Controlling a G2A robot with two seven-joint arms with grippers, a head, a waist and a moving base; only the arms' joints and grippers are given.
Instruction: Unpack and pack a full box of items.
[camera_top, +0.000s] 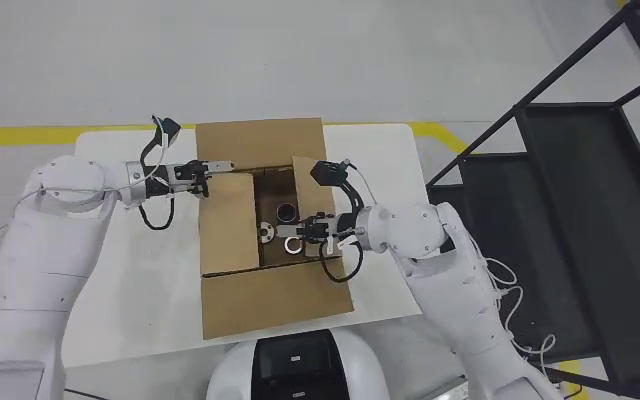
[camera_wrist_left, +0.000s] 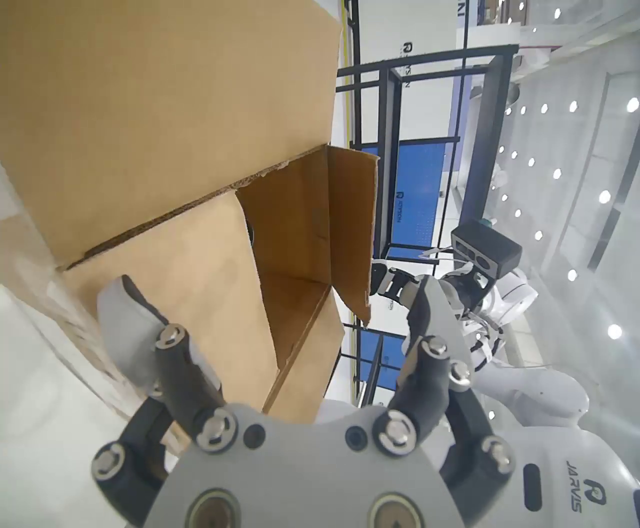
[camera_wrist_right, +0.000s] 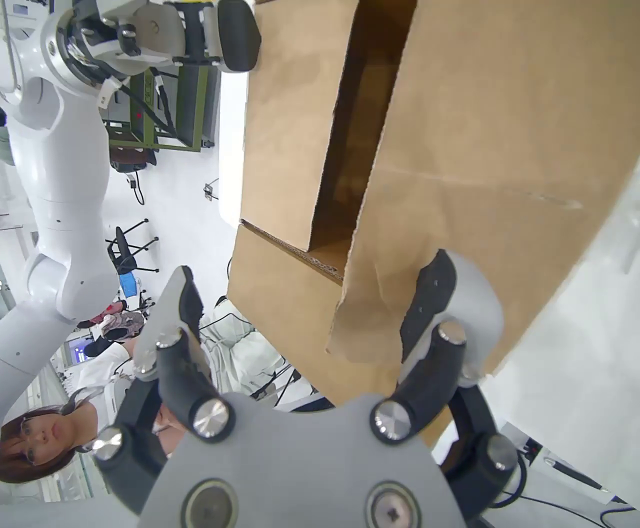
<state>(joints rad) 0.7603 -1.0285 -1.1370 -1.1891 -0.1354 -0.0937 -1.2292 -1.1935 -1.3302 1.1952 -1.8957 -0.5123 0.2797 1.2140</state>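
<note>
1. Top view: the cardboard box (camera_top: 250, 290) is seen at the centre of the white table (camera_top: 390, 160), its flaps spread and round items (camera_top: 285, 212) lying inside.
2. The left gripper (camera_top: 222, 167) is held released at the box's 10 o'clock.
3. The right gripper (camera_top: 298, 235) is held unclenched at the opening's 3 o'clock, with the edge of the right flap (camera_wrist_right: 450, 150) between its fingers (camera_wrist_right: 177, 300).

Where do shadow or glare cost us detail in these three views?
Top view: light is even, but the inside of the box is shaded; the round items on its floor still read. Left wrist view: the ceiling lights blow out into bright spots. Right wrist view: the box opening is a dark slot, contents hidden.
</note>
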